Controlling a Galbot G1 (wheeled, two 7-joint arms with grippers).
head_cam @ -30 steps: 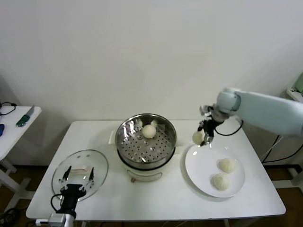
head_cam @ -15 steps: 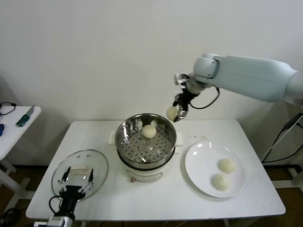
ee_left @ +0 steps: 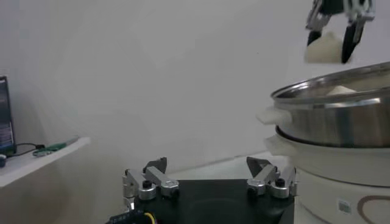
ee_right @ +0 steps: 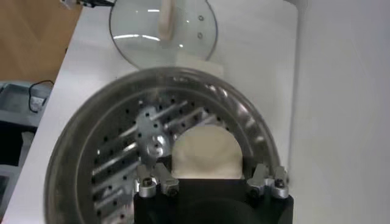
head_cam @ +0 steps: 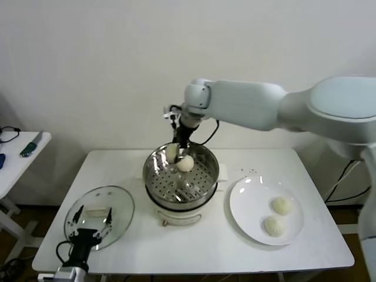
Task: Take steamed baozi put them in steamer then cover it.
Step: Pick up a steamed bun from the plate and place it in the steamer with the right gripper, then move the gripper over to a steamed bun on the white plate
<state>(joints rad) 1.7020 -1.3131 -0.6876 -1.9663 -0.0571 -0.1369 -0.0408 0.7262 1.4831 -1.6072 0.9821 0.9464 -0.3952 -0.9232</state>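
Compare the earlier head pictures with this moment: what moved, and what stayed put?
The right gripper, shut on a baozi, carried it from above the plate leftward across to the far rim of the steamer; it holds it there above the tray, not yet released. Unchanged: one bun in the steamer, two buns on the plate, the glass lid on the table, and the left gripper open beside it.

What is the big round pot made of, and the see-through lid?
The steamer looks like shiny polished steel: it mirrors light, and its tray has punched holes. Its base seems white plastic. The lid looks like clear glass, since the table shows through; its handle seems white plastic.
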